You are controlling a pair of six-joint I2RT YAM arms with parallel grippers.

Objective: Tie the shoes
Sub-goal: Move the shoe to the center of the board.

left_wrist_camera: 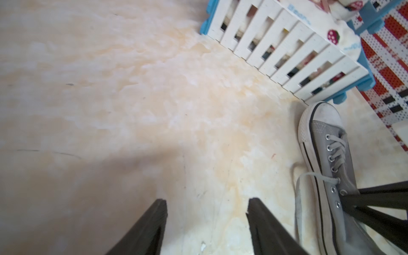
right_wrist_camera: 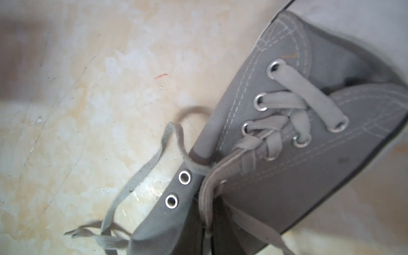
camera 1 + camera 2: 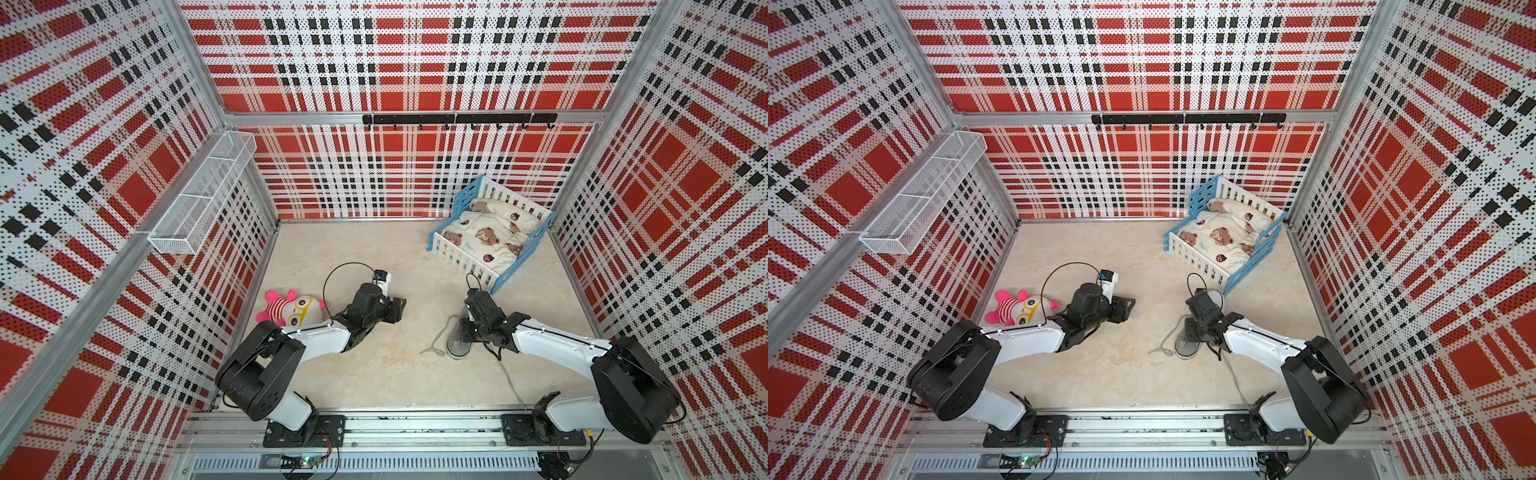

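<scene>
- The grey sneaker (image 3: pixel 457 351) lies on the pale marbled worktop (image 3: pixel 374 374), right of centre in both top views, with most of it hidden under the right arm.
- In the left wrist view the sneaker (image 1: pixel 320 134) fills the right side of the frame. Its white toe cap (image 1: pixel 324 112) is just beside the corner of the toy bed's white fence (image 1: pixel 287 55).
- The laces (image 2: pixel 141 174) are untied. In the right wrist view they cross through the lower eyelets, and two eyelets (image 2: pixel 184 177) near the collar stand bare. One loose strand loops over the worktop at lower left of that frame.
- In a top view that loose strand (image 3: pixel 436 345) trails left of the shoe's heel.
- The left tool (image 1: pixel 206 220) is spread. Its two dark fingers (image 1: pixel 154 225) rise from the bottom edge of the left wrist view with only bare worktop between them. It is apart from the shoe.
- The right tool (image 1: pixel 348 199) reaches in from the right edge of the left wrist view, and its tip is at the sneaker's upper eyelets. It is nearly closed, most likely on something between its fingers.
- A pink-striped plush toy (image 3: pixel 291 309) lies left of centre, beside the left arm.
- A white wire basket (image 3: pixel 199 195) hangs on the left wall, and a black hook rail (image 3: pixel 457 119) runs along the back wall.
</scene>
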